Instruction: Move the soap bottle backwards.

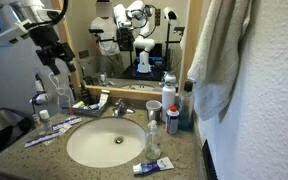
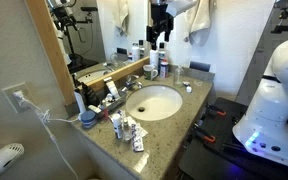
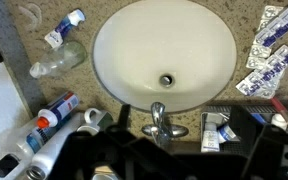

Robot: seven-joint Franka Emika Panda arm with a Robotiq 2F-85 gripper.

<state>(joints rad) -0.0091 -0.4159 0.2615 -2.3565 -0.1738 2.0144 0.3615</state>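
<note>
At the left in an exterior view, the fingers [image 1: 54, 56] hung high above the surface's [image 1: 22, 156] left end. In the wrist view they looked wide, dark and blurred, holding nothing, with the faucet [image 3: 156, 122] showing between them. The sink [image 1: 104, 143] sat mid-surface. Right of it, near the front rim, the soap bottle [image 1: 153, 142] stood upright, well apart from the fingers, 1 cup [image 1: 152, 108] behind it and 1 tube [image 1: 148, 168] just in front.

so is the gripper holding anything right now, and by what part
Nothing is held. The gripper hangs open above the faucet with nothing between its fingers; the clear soap bottle stands untouched beside the sink.
</note>
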